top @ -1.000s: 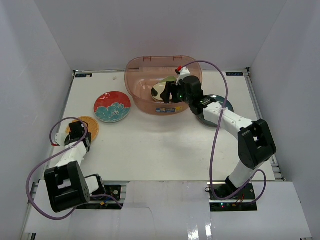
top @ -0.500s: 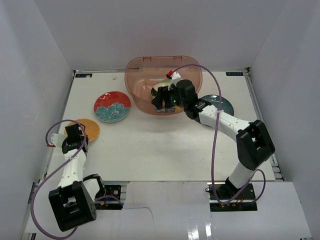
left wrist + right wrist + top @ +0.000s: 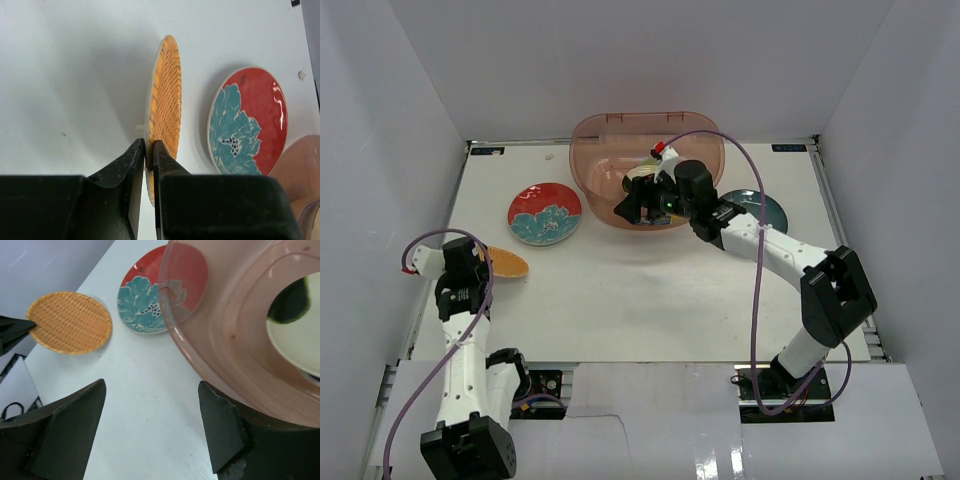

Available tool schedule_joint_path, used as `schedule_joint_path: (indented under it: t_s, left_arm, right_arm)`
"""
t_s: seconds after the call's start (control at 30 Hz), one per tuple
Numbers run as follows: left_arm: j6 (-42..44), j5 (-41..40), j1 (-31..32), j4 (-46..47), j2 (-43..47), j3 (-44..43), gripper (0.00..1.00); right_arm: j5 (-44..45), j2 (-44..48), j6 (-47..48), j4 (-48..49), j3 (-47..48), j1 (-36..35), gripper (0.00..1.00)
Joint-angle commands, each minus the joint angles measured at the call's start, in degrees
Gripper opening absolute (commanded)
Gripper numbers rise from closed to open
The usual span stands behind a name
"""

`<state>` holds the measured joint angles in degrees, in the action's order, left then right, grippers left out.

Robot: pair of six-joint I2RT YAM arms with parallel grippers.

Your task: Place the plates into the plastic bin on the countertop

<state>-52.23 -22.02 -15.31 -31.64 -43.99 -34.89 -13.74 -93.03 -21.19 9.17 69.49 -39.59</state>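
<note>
The white worktop [image 3: 640,290] is carrying everything. At its far side the plastic bin [image 3: 595,185] is sitting with at least one cream-and-green plate [image 3: 292,345] lying inside. The right end effector [image 3: 150,390] is hovering at the bin's near rim, fingers spread wide and holding nothing. The left end effector [image 3: 149,147] is pinching the rim of the orange plate [image 3: 165,100], which is held tilted in the air near the left border. The red flowered plate [image 3: 545,213] is lying flat between it and the bin, and the dark teal plate [image 3: 770,210] is lying to the bin's right. The orange plate's pickup seems to be under way. Next it is needing a carry toward the red plate and a lowering onto the worktop, then a release.
</note>
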Motion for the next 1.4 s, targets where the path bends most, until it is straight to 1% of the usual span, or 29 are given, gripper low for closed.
schedule_joint_path:
  t_s: [0.0, 0.03, 0.07, 0.1, 0.13, 0.17, 0.2, 0.23, 0.27, 0.37, 0.4, 0.57, 0.6, 0.63, 0.7, 0.73, 0.87, 1.0, 1.03, 1.07, 1.1, 1.13, 1.2, 1.23, 1.27, 1.3, 1.33, 1.37]
  left_arm:
    - [0.73, 1.27, 1.77, -0.97, 2.67, 1.41, 0.0]
    - [0.2, 1.97, 2.73, -1.32, 3.55, 1.84, 0.0]
    - [0.02, 3.11, 3.26, -1.58, 3.99, 2.11, 0.0]
    - [-0.24, 3.65, 3.97, -1.93, 4.34, 2.55, 0.0]
    - [-0.59, 4.26, 5.19, -2.63, 5.13, 2.72, 0.0]
    - [-1.47, 5.83, 5.81, -2.9, 5.57, 3.16, 0.0]
    - [-1.91, 6.81, 6.34, -2.99, 6.1, 3.51, 0.0]
    - [-2.96, 7.69, 7.48, -3.08, 7.06, 4.82, 0.0]
    - [-3.23, 9.78, 7.92, -3.08, 7.51, 5.44, 0.0]
    - [-3.67, 11.47, 9.94, -3.43, 9.52, 6.68, 0.0]
    - [-3.5, 11.47, 10.91, -4.3, 10.06, 6.59, 0.0]
    - [-2.8, 10.68, 14.07, -7.12, 12.87, 4.05, 0.0]
    - [-2.44, 11.03, 14.43, -7.3, 13.74, 3.78, 0.0]
    - [-2.27, 11.56, 16.69, -7.21, 13.93, 3.43, 0.0]
    - [-1.65, 13.31, 18.11, -6.25, 14.71, 3.43, 0.0]
    - [-1.65, 14.62, 18.56, -5.89, 15.07, 3.43, 0.0]
    - [-1.12, 18.67, 20.32, -3.44, 15.95, 2.55, 0.0]
    - [-0.86, 21.93, 21.9, -0.28, 16.21, 0.27, 0.0]
    - [-0.86, 22.89, 22.16, 0.26, 16.21, -0.17, 0.0]
    - [-0.86, 25.16, 22.43, 0.78, 16.21, -0.61, 0.0]
    - [-1.03, 25.88, 22.69, 1.57, 16.13, -1.66, 0.0]
    - [-1.21, 26.67, 22.78, 2.01, 16.13, -2.28, 0.0]
    - [-1.74, 29.92, 23.04, 3.85, 15.51, -3.86, 0.0]
    - [-2.0, 30.89, 23.13, 4.39, 15.16, -5.87, 0.0]
    - [-2.09, 32.29, 23.39, 5.44, 14.29, -8.41, 0.0]
    - [-2.09, 33.0, 23.57, 6.06, 13.76, -8.44, 0.0]
    - [-2.09, 33.79, 23.75, 6.84, 13.23, -11.13, 0.0]
    - [-2.18, 34.76, 23.84, 9.03, 12.27, -12.38, 0.0]
  right_arm:
    - [-3.14, 0.58, -4.46, 1.2, -1.46, -2.23, 0.82]
    - [-2.79, 0.23, -5.52, 1.64, -2.86, -3.9, 0.84]
    - [-2.87, -0.21, -6.83, 4.34, -3.92, -4.69, 0.89]
    - [-2.96, -0.22, -10.85, 6.54, -5.41, -5.49, 0.89]
    - [-2.79, -0.3, -13.15, 9.17, -8.99, -7.23, 0.92]
    - [-1.48, -0.74, -15.35, 11.55, -10.68, -8.03, 0.96]
    - [-0.77, -1.27, -19.29, 15.31, -12.0, -8.91, 0.96]
    - [0.28, -1.97, -20.72, 16.66, -13.93, -10.49, 0.98]
    - [0.81, -3.45, -22.13, 17.45, -14.64, -11.11, 0.98]
    - [0.73, -6.27, -26.87, 21.67, -17.45, -12.87, 0.98]
    - [0.47, -6.8, -28.89, 24.12, -18.16, -13.05, 0.98]
    - [0.29, -7.96, -31.45, 25.72, -20.35, -13.14, 0.98]
    - [0.55, -7.52, -31.63, 26.07, -20.97, -13.14, 0.98]
    - [1.08, -6.29, -31.28, 26.08, -21.5, -13.14, 0.98]
    - [1.69, -4.27, -30.32, 25.55, -23.08, -13.05, 0.98]
    - [2.48, -1.91, -28.83, 24.59, -23.61, -12.88, 0.96]
    - [2.4, 4.43, -26.54, 22.3, -26.77, -11.39, 0.95]
    - [0.91, 12.51, -24.52, 20.72, -31.6, -6.48, 0.96]
    - [-0.57, 16.09, -23.47, 19.76, -32.66, -5.33, 0.96]
    - [-1.02, 17.87, -22.15, 18.09, -32.75, -4.27, 0.96]
    - [-1.12, 19.89, -19.09, 13.99, -32.76, -2.35, 0.96]
    - [-0.59, 23.91, -17.32, 11.77, -32.76, -1.46, 0.97]
    - [-0.06, 27.54, -13.89, 7.03, -32.67, 1.69, 0.99]
    - [1.24, 30.86, -11.27, 2.13, -32.67, 2.93, 0.94]
    - [2.04, 33.94, -9.85, -1.49, -33.02, 5.64, 0.7]
    - [2.05, 33.97, -9.84, -1.52, -33.45, 7.06, 0.7]
    - [1.44, 36.41, -8.53, -3.52, -33.81, 8.55, 0.4]
    - [1.0, 37.39, -7.73, -4.5, -33.72, 9.79, 0.31]
